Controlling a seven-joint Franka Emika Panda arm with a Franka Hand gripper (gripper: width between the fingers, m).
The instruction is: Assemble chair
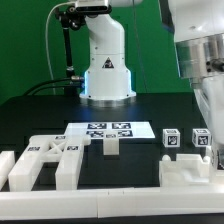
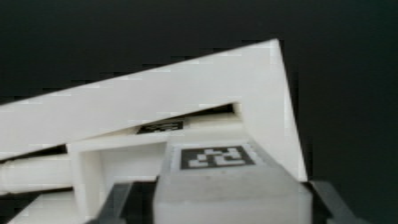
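1. X-braced panel (image 1: 45, 155): lies flat, to the exterior view's left of the marker board (image 1: 100, 130).
2. Short post (image 1: 110, 146): at the marker board's near edge.
3. Tagged post (image 1: 170, 140): to the exterior view's right of the marker board.
4. End post (image 1: 201, 141): farthest right of the marker board, beside a white slab (image 2: 178, 100).
5. Gripper (image 2: 222, 200): jaws narrowed, clamping the end post.

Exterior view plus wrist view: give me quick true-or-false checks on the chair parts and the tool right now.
1. The white X-braced panel lies at the exterior view's left. True.
2. The flat white marker board stands upright. False: it lies flat on the black table.
3. The tool is closed on a white tagged block. True.
4. The tool hangs over the X-braced panel. False: it is at the exterior view's right.
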